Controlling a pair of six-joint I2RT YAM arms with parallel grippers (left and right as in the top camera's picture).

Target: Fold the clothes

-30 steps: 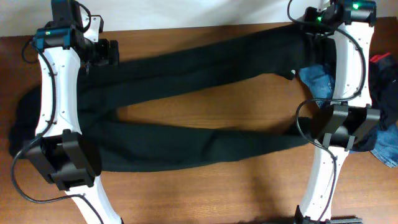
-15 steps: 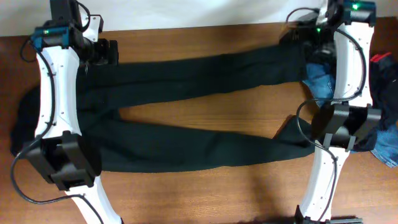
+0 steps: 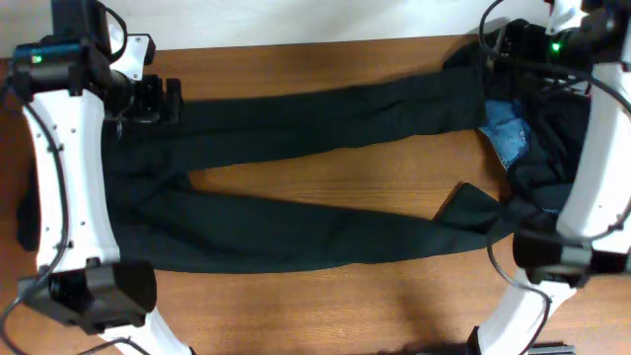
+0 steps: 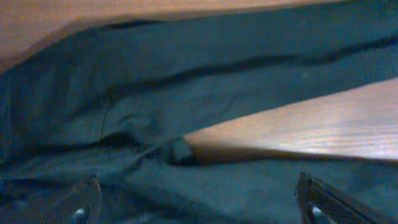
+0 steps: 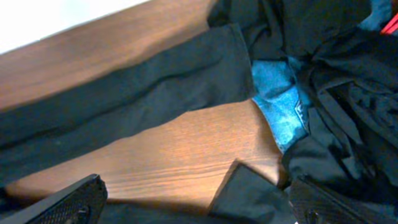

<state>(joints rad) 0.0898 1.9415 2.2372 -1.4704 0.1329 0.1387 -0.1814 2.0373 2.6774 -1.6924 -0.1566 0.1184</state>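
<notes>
Observed black trousers [image 3: 296,108] spread flat across wooden table [image 3: 325,163], waist at left, legs fanning rightward with bare wood between. Found left gripper [image 4: 200,208] over the waist end at far left, jaws wide apart, holding nothing. Found right gripper [image 5: 196,208] near far leg's cuff at far right, likewise spread and empty. Logged blue denim jeans [image 3: 508,133] just beside that cuff, amid dark garment heap [image 3: 552,138].

**Out of Our Sight**

We see the black trousers [image 3: 325,108] only in part, because the left arm [image 3: 64,197] covers their waist. The blue jeans [image 5: 283,106] lie mostly buried under dark garments [image 5: 348,118], and the picture's edge cuts a red piece [image 5: 389,20]. Of the left claw [image 4: 200,208] and right claw [image 5: 196,205], only corner fingertips [image 4: 323,200] show, and the left wrist view is blurred.
</notes>
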